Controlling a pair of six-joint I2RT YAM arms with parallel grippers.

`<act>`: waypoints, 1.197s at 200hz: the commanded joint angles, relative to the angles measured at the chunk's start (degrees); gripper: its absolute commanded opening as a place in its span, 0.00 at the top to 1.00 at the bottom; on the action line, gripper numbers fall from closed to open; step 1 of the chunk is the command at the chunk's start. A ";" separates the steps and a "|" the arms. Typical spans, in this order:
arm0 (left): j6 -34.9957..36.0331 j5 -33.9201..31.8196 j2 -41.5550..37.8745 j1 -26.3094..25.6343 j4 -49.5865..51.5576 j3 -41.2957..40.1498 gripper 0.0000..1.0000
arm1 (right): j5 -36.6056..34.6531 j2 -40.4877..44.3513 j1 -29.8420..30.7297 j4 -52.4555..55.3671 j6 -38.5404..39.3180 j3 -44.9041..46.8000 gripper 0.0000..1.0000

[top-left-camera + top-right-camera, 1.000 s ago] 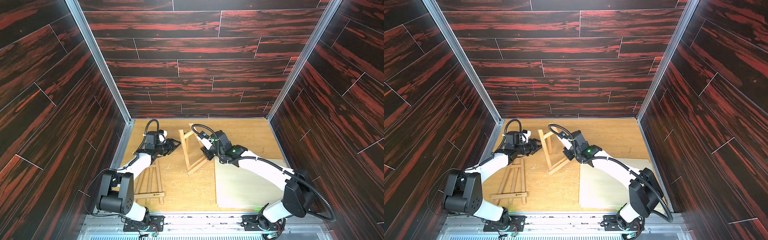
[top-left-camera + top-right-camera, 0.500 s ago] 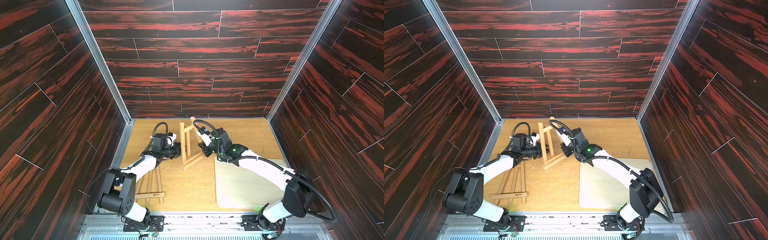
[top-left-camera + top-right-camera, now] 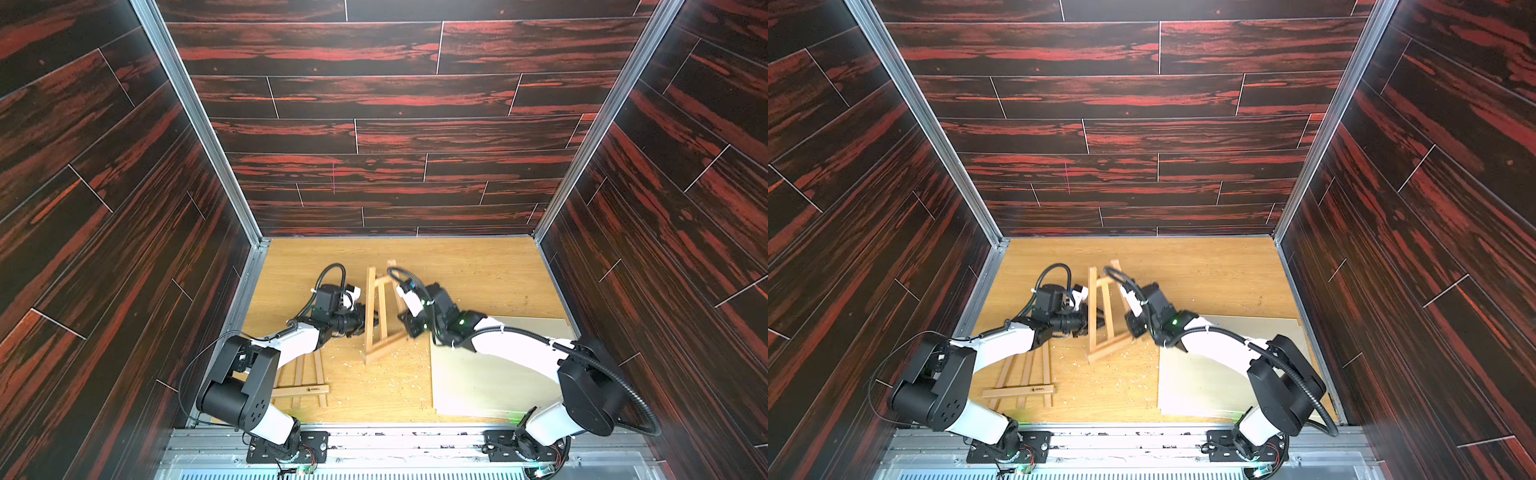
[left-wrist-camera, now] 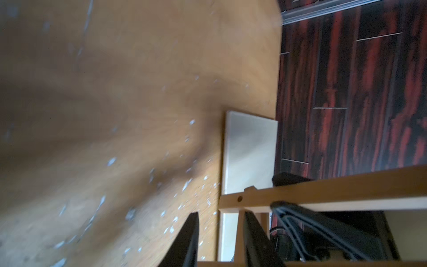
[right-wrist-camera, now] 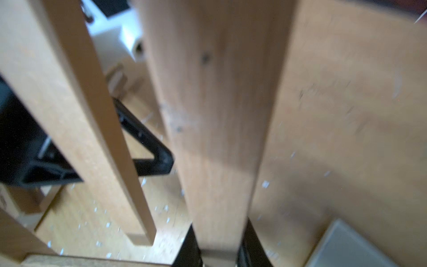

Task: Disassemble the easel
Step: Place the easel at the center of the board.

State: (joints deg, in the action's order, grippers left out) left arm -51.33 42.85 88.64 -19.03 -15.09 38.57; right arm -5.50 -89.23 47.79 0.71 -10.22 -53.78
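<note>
my right pincer [image 5: 218,247] is closed on one slat of the easel frame [image 3: 369,291], which is near the middle of the table [image 3: 457,266]. my left pincer [image 4: 221,233] is narrow, with its jaws on both sides of another slat and one jaw not touching it.

**Red-Streaked Walls, Honey Wood Below**

The walls [image 3: 395,95] are showing near-black planks streaked with red grain. The table [image 3: 457,270] is glowing honey-oak, speckled with whitish flecks [image 3: 395,357]. The easel frame [image 3: 369,291] is showing pale bare wood, the board [image 3: 478,382] plain cream-grey. The left arm [image 3: 297,343] and right arm [image 3: 515,347] are wearing white shells with black joints.
</note>
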 commanded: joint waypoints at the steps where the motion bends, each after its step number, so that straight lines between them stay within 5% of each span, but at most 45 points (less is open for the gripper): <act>1: 0.94 -0.66 1.28 -0.66 -1.43 -2.06 0.65 | -1.81 -0.44 1.62 -6.60 -6.07 1.91 0.98; 91: 6.39 -6.71 2.38 -0.66 7.98 -2.44 0.67 | -4.24 -5.64 2.65 -8.53 -11.13 4.03 0.98; 178: 6.16 -19.96 -12.36 1.73 17.93 -3.17 0.43 | -4.08 -9.17 2.59 -3.96 -14.93 0.77 0.99; 239: 8.74 -26.32 -22.09 3.22 26.88 -1.55 0.38 | -2.18 -11.92 2.65 0.37 -18.00 -2.68 0.99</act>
State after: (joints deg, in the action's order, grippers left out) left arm -44.34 20.12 70.15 -16.21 6.31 35.44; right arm -8.84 -98.76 50.04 -2.42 -25.39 -54.15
